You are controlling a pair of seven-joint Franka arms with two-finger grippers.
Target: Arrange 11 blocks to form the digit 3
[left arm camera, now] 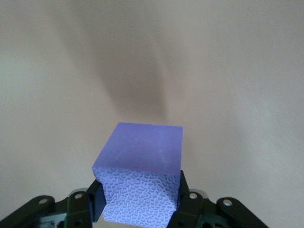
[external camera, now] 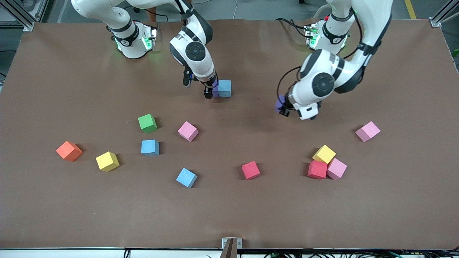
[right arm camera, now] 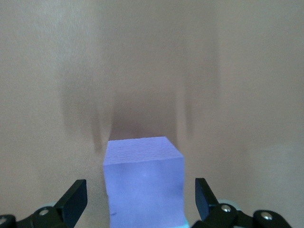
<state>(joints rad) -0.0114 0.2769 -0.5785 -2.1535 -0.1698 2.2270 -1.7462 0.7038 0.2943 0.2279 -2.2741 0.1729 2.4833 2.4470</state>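
My right gripper (external camera: pixel 210 90) stands open around a purple block (external camera: pixel 216 89) that rests on the table against a light blue block (external camera: pixel 225 88). In the right wrist view the purple block (right arm camera: pixel 142 183) has a gap to each finger of the right gripper (right arm camera: pixel 141 202). My left gripper (external camera: pixel 283 108) is shut on a second purple block (external camera: pixel 279 104), held above bare table; its fingers press both sides of that block (left arm camera: pixel 140 161) in the left wrist view, gripper (left arm camera: pixel 140 205). Loose blocks lie nearer the camera: green (external camera: pixel 147 123), pink (external camera: pixel 188 131), light blue (external camera: pixel 150 147), yellow (external camera: pixel 107 161).
An orange cube (external camera: pixel 69 151) lies toward the right arm's end. Also loose are a light blue block (external camera: pixel 186 177), a red block (external camera: pixel 250 170), a cluster of yellow (external camera: pixel 324 154), red (external camera: pixel 317 169) and pink (external camera: pixel 336 168), and a lone pink block (external camera: pixel 367 131).
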